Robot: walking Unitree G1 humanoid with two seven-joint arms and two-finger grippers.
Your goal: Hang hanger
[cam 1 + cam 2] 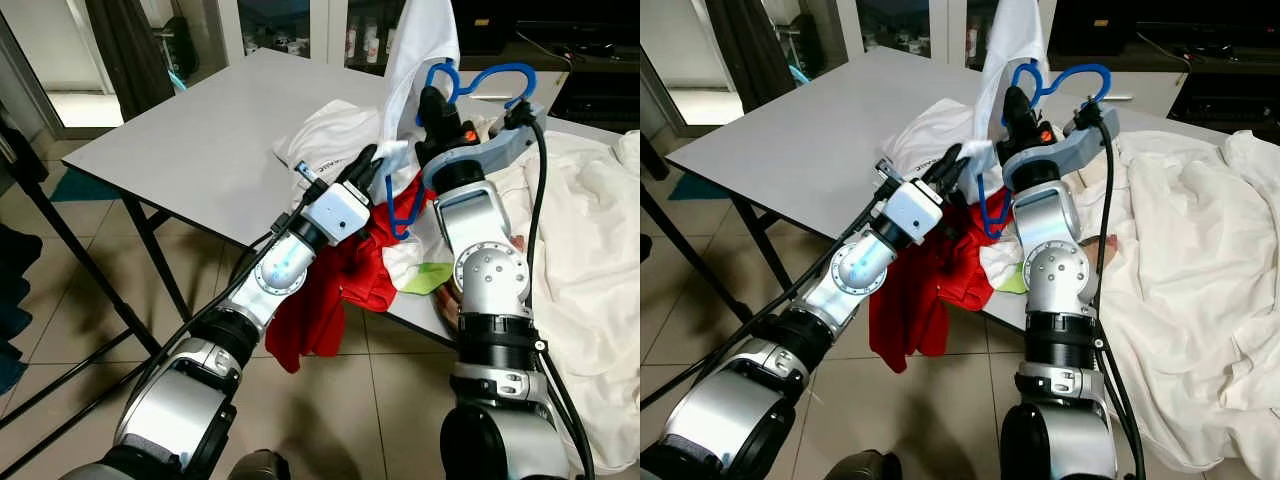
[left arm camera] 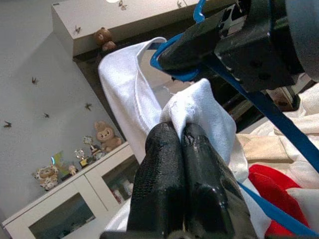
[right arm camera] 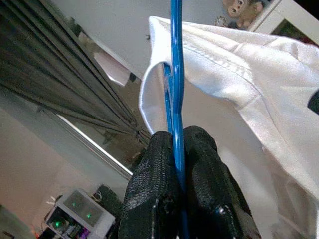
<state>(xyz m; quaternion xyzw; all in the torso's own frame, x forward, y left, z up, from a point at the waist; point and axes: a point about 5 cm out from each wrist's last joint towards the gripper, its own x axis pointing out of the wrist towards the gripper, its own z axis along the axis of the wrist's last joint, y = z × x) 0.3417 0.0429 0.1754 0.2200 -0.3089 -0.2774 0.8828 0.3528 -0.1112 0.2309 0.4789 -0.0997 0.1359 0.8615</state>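
Above the grey table (image 1: 190,140), the right gripper (image 1: 432,108) is clenched on the blue hanger (image 1: 478,82), while the left gripper (image 1: 362,168) pinches a fold of the white shirt (image 1: 420,50) draped on it.

One blue hanger (image 1: 470,85), one red garment (image 1: 335,290), one grey table (image 1: 200,140), several white cloths (image 1: 590,250).

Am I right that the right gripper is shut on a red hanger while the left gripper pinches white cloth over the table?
Not quite: the hanger is blue, not red, as the right wrist view shows, with the right gripper shut on it. The red item is a garment draped off the table edge. The rest holds: the left gripper pinches white cloth.
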